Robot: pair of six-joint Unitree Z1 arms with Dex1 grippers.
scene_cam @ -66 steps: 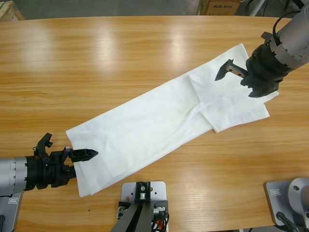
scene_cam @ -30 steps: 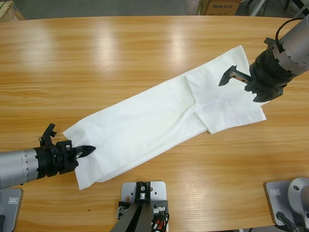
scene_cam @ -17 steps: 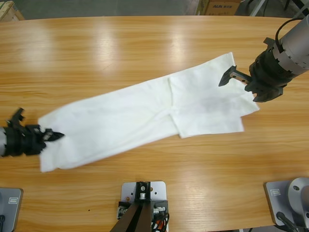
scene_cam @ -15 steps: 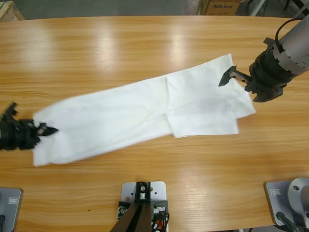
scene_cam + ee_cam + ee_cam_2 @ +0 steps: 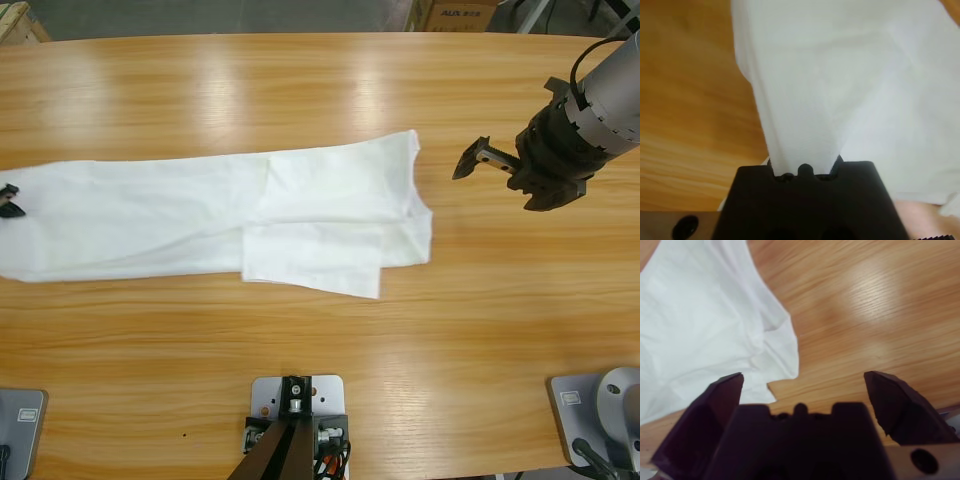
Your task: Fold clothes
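While the T-shirt [image 5: 250,215] is clearly partway folded, I'd say it's maybe halfway at best. It lies on the wooden counter [image 5: 320,90] as one long narrow white strip running from the left edge to a bit right of the middle, so the lengthwise fold looks done. Near the right end an extra layer laps over and pokes out toward the near side, which looks a bit untidy.

At the far left of the high view, only the tips of the left gripper [image 5: 8,200] peek in. Its wrist view shows the fingers clamped tight on a bunch of the white cloth [image 5: 840,90], which fans out away from it over the wood.

Off to the right, the right gripper [image 5: 478,160] sits just beside the shirt's right end without touching it. Those fingers are spread wide and hold nothing; in its wrist view the shirt's curved edge [image 5: 715,325] sits off to the left with bare counter between the fingers.

What's left, as far as I can judge: folding the strip crosswise into a compact stack, and probably squaring up that loose flap first.
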